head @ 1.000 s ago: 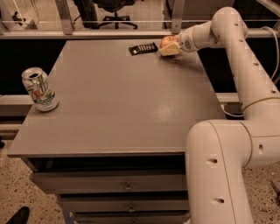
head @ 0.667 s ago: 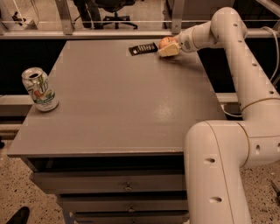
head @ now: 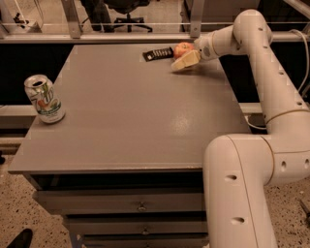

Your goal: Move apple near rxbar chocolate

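We find the claw (head: pixel 184 57) low over the far part of the bench (head: pixel 126 126), at about 1 o'clock from the bench's middle and close to the far edge. Its cream-coloured body slants down toward 8 o'clock, and its tip is at the bench surface. The apple (head: pixel 182 48) sits right against the claw on its 12 o'clock side, red with a yellowish patch, and part of it is hidden by the claw. The claw is open and has released the apple.

At 9 o'clock from the apple, just beside it, lies the rxbar chocolate (head: pixel 157 54), a flat black bar with a row of small white print. It lies flat on the bench with its long side running roughly 9 to 3 o'clock. Whether the bar's near end touches the apple we cannot tell.

From the claw the white arm (head: pixel 271 82) runs toward 3 o'clock, bends beyond the bench's right edge, and comes down toward 6 o'clock to a thick joint at the near right corner.

Well apart from all this, at about 8 o'clock from the bench's middle and near the left edge, a silver-green soda can (head: pixel 44 99) stands upright with its top opened.

Drawers (head: pixel 140 207) fill the bench's front below the top. Beyond the far edge, at 12 o'clock, we see a metal rail (head: pixel 97 38) and an office chair (head: pixel 127 7).
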